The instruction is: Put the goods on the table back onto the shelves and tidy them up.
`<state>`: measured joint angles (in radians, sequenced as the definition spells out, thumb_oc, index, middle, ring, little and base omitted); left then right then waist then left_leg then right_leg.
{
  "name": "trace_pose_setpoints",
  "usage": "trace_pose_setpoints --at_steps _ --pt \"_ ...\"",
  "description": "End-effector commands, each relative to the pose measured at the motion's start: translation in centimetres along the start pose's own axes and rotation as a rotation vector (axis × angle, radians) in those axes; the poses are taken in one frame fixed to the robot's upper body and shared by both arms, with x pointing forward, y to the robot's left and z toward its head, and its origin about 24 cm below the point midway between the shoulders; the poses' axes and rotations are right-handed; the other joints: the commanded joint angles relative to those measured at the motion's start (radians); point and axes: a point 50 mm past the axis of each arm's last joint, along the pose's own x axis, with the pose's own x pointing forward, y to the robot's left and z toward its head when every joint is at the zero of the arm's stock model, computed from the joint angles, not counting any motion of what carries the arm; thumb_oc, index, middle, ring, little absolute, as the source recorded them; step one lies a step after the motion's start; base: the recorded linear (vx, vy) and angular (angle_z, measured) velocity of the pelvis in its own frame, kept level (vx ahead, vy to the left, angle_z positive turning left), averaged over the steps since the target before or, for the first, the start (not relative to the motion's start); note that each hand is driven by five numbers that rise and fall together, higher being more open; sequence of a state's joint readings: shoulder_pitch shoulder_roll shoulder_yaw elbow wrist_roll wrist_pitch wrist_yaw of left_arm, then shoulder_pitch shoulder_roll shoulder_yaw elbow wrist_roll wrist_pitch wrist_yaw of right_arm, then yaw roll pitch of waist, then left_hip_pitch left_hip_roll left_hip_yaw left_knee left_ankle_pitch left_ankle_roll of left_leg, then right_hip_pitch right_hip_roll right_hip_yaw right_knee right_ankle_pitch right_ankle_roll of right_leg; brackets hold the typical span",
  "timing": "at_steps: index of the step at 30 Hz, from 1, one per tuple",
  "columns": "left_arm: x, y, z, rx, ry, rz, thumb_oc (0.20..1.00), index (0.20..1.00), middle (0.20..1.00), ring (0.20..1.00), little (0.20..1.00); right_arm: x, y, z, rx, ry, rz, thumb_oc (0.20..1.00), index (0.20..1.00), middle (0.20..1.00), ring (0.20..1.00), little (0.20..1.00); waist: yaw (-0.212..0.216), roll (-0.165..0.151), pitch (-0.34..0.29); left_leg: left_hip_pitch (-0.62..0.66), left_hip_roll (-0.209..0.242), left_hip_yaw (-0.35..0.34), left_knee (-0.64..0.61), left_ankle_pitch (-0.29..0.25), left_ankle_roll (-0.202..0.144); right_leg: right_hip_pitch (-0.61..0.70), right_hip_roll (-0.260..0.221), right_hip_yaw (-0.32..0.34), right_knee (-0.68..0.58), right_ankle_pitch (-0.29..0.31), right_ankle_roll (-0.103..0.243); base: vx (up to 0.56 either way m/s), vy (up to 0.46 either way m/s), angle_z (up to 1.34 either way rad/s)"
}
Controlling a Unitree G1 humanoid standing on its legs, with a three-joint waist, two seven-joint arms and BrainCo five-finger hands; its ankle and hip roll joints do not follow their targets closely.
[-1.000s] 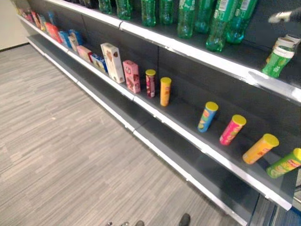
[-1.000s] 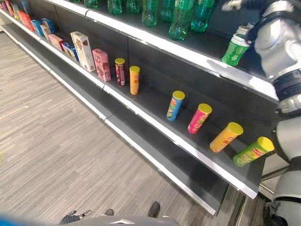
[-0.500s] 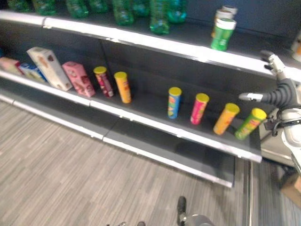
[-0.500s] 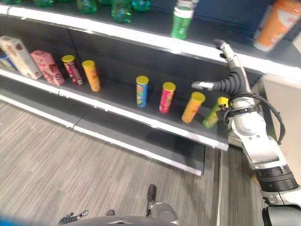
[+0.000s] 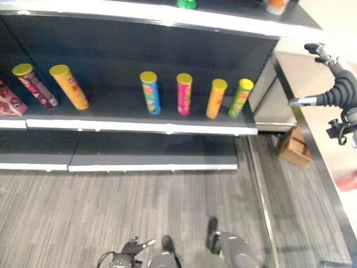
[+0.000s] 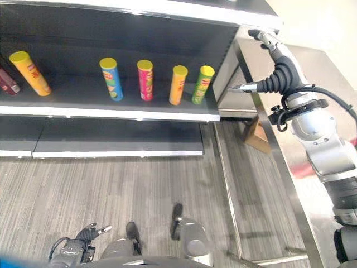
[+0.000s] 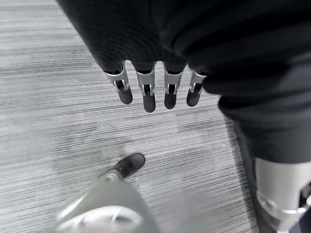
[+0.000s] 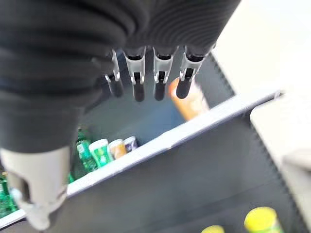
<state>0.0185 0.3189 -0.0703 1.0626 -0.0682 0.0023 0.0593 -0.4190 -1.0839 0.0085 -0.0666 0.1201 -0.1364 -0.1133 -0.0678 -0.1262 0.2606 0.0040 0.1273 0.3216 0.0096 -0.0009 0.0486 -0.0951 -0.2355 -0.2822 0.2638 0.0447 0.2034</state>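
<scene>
Across the upper part of the head views runs the dark shelving (image 5: 139,128), the landmark for everything else. On its middle shelf stands a row of tall snack tubes: a blue tube (image 5: 149,92), a pink tube (image 5: 183,93), an orange tube (image 5: 216,98) and a green tube (image 5: 240,97), each with a yellow lid, all roughly upright and leaning slightly. Further toward the robot's left on the same shelf stand a second orange tube (image 5: 69,86) and a dark red tube (image 5: 33,85). Just past the shelving's right end lies a pale table (image 6: 312,72) with a metal frame, and a small cardboard box (image 5: 294,147) sits on the floor beneath it. A red item lies on the table.

Beyond the shelving's right end, the right hand (image 6: 277,70) is raised over the table's near edge, fingers straight and spread, holding nothing. It is plainly the nearer hand to the table. Well below the shelving, the left hand (image 7: 155,90) hangs over the floor, fingers relaxed and empty.
</scene>
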Motion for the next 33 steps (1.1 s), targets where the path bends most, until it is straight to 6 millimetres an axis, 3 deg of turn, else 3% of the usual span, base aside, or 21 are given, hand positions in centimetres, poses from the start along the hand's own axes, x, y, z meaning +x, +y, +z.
trace_pose_setpoints --at_steps 1,5,7,9,11,15,22,29,33 --pt "-0.5 3.0 -1.7 0.003 0.034 0.077 1.0 1.0 1.0 1.0 1.0 -1.3 -3.0 -1.4 0.03 0.068 -0.206 1.0 1.0 1.0 1.0 1.0 0.034 -0.081 -0.101 0.022 -0.017 -0.008 0.017 -0.14 -0.07 0.072 -0.057 0.057 -0.149 0.091 0.035 -0.02 -0.171 -0.43" --pt "-0.7 3.6 -2.5 -0.075 0.063 0.111 1.0 1.0 1.0 1.0 1.0 -5.5 -6.6 -4.4 -0.085 0.251 -0.384 1.0 1.0 1.0 1.0 1.0 0.019 -0.102 -0.12 -0.006 0.003 0.008 0.032 -0.144 -0.083 0.064 -0.07 0.056 -0.203 0.15 0.05 -0.02 -0.179 -0.33" --pt "-0.8 3.8 -2.8 -0.095 0.077 0.121 1.0 1.0 1.0 1.0 1.0 -7.7 -8.0 -5.9 -0.089 0.342 -0.47 1.0 1.0 1.0 1.0 1.0 0.01 -0.106 -0.121 -0.013 0.009 0.003 0.04 -0.141 -0.089 0.059 -0.054 0.074 -0.225 0.131 0.051 0.01 -0.13 -0.12" --pt "-0.8 3.9 -2.9 -0.094 0.081 0.122 1.0 1.0 1.0 1.0 1.0 -8.5 -8.3 -6.1 -0.089 0.364 -0.491 1.0 1.0 1.0 1.0 1.0 0.012 -0.108 -0.121 -0.009 0.007 0.003 0.038 -0.14 -0.09 0.067 -0.048 0.079 -0.238 0.126 0.052 0.05 -0.091 -0.08" --pt "-0.9 3.7 -3.3 -0.094 0.093 0.116 1.0 1.0 1.0 1.0 1.0 -11.4 -9.8 -7.4 -0.054 0.45 -0.59 1.0 1.0 1.0 1.0 1.0 -0.003 -0.102 -0.138 -0.005 0.009 -0.004 0.026 -0.124 -0.103 0.096 -0.02 0.071 -0.283 0.065 0.046 0.1 -0.199 -0.26" --pt "-0.8 3.5 -3.3 -0.105 0.093 0.107 1.0 1.0 1.0 1.0 1.0 -12.9 -10.4 -8.2 -0.041 0.51 -0.607 1.0 1.0 1.0 1.0 1.0 -0.013 -0.087 -0.144 0.006 0.028 -0.011 0.013 -0.109 -0.121 0.107 0.004 0.06 -0.298 0.021 0.031 0.05 -0.111 0.0" --pt "-0.7 2.7 -2.9 -0.063 0.078 0.072 1.0 1.0 1.0 1.0 1.0 -13.4 -9.2 -9.9 0.058 0.582 -0.544 1.0 1.0 1.0 1.0 1.0 -0.025 -0.051 -0.141 0.028 0.065 -0.012 -0.02 -0.066 -0.156 0.13 0.05 0.051 -0.33 -0.034 -0.003 0.03 -0.123 -0.04" --pt "-0.8 1.9 -3.0 -0.018 0.077 0.024 1.0 1.0 1.0 1.0 1.0 -11.9 -7.3 -10.1 0.116 0.571 -0.425 1.0 1.0 1.0 1.0 1.0 -0.025 0.001 -0.129 0.038 0.095 -0.019 -0.038 -0.023 -0.188 0.152 0.083 0.035 -0.34 -0.071 -0.033 0.02 -0.102 0.0" --pt "-0.8 1.4 -3.2 0.001 0.079 0.004 1.0 1.0 1.0 1.0 1.0 -11.0 -7.2 -9.9 0.113 0.551 -0.398 1.0 1.0 1.0 1.0 1.0 -0.026 0.014 -0.128 0.044 0.101 -0.017 -0.04 -0.021 -0.193 0.158 0.088 0.034 -0.343 -0.077 -0.038 0.02 -0.046 0.1"
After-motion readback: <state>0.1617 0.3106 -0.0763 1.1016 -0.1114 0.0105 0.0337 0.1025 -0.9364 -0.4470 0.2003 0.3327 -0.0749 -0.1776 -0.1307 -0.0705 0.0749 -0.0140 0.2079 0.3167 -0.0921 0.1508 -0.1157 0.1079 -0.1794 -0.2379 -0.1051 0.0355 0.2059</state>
